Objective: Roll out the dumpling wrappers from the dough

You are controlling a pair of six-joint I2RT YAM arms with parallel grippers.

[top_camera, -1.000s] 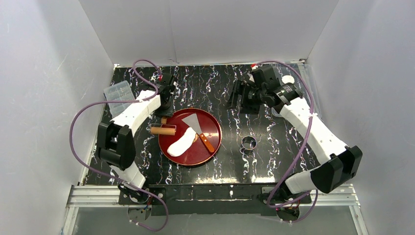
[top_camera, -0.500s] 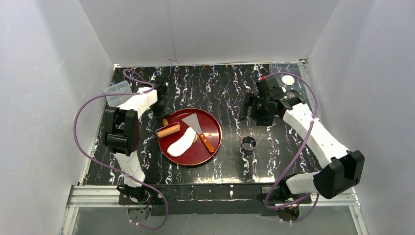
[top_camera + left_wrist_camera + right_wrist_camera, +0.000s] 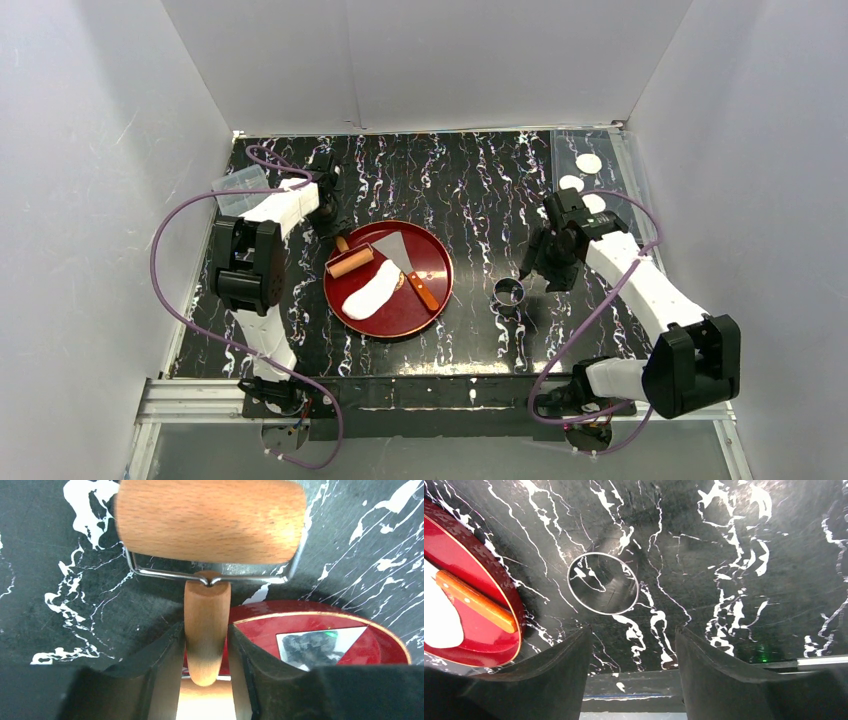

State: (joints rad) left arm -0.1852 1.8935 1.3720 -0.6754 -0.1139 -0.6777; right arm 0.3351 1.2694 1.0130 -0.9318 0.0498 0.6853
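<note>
Centrally, red tray holds dough, scraper; left end effector pinches roller, right end effector spread.

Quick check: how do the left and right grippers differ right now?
The left gripper is shut on the handle of the wooden roller; the right gripper is open and empty. The left gripper sits at the far-left rim of the red plate; the right gripper is by the metal ring, right of the plate. Both point down toward the table.
</note>
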